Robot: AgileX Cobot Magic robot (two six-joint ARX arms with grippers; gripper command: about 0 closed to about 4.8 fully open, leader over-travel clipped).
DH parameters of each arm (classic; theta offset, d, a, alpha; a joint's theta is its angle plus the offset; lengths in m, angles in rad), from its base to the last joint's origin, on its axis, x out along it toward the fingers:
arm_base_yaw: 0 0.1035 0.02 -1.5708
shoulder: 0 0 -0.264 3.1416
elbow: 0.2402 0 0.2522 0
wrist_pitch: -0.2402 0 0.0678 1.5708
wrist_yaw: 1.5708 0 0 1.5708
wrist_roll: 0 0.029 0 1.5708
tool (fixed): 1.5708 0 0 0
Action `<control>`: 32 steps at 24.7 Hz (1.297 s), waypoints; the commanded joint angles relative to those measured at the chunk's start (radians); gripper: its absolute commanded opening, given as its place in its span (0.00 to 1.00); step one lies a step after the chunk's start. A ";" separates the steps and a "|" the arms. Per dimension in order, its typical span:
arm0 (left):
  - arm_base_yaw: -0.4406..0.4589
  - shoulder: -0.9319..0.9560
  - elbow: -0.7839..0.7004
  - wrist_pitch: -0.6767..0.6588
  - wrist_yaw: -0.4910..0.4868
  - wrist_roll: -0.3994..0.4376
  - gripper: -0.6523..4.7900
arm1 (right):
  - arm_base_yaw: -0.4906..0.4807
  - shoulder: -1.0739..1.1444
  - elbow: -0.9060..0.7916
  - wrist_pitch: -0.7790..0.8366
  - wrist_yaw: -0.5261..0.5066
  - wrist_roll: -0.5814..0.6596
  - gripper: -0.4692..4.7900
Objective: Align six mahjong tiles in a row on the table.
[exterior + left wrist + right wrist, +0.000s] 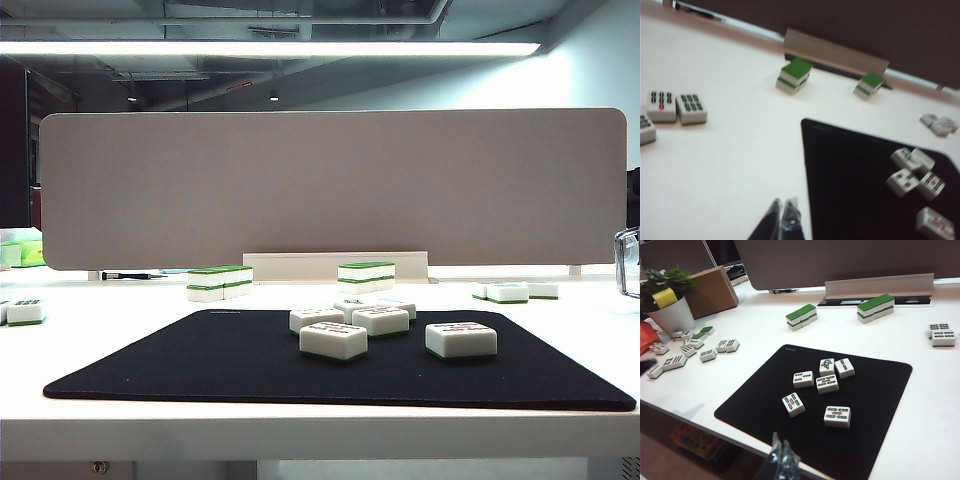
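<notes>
- Wide white tabletop (110,330), black mat (200,365) spread across its middle near the front edge.
- Grey partition (330,185) standing along the back; green-topped double stacks (801,316) lined up in front of it, off the mat, not part of the job.
- Loose tiles (695,347) scattered far to one side by a potted plant (667,302); left alone.
- Six tiles (827,384) clustered on the mat, faces up: four bunched close, some touching, two lying apart nearer the front edge. No row yet, long axes pointing every which way.
- Left hand (781,220) hovering over bare tabletop just beside the mat's edge, fingers pinched together, holding nothing; tiles lie across the mat from it, well apart.
- Right hand (782,460) held high up, short of the mat's front edge, fingers drawn narrow, empty; the front two tiles sit ahead of it.
- Judged from both wrist views, right hand nearer the cluster; likely first to nudge the front pair square.
</notes>
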 commanded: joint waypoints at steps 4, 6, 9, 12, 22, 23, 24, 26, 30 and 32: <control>0.002 0.037 0.128 0.002 0.072 -0.027 0.15 | 0.001 -0.014 0.002 0.010 0.002 -0.003 0.09; 0.002 0.075 0.159 0.002 0.090 -0.027 0.15 | 0.001 -0.014 0.002 0.010 0.001 -0.003 0.09; 0.002 0.169 0.219 0.002 0.102 -0.023 0.15 | 0.001 -0.014 0.002 0.010 0.001 -0.003 0.09; 0.002 0.248 0.262 0.002 0.129 0.031 0.15 | 0.001 -0.014 0.002 0.010 0.002 -0.003 0.09; -0.001 0.568 0.438 -0.013 0.251 0.043 0.15 | 0.001 -0.014 0.002 0.009 0.002 -0.003 0.09; -0.001 0.598 0.455 -0.013 0.260 0.044 0.15 | 0.001 -0.014 0.002 0.009 0.002 -0.003 0.09; -0.002 0.634 0.476 -0.013 0.272 0.047 0.15 | 0.001 -0.014 0.002 0.009 0.002 -0.003 0.09; -0.003 0.685 0.506 -0.013 0.288 0.064 0.15 | 0.001 -0.014 0.002 0.009 0.002 -0.003 0.09; -0.017 0.813 0.591 -0.030 0.295 0.115 0.15 | 0.001 -0.014 0.002 0.008 0.001 -0.003 0.09; -0.040 0.859 0.621 -0.032 0.291 0.142 0.15 | 0.001 -0.014 0.002 0.008 0.000 -0.003 0.09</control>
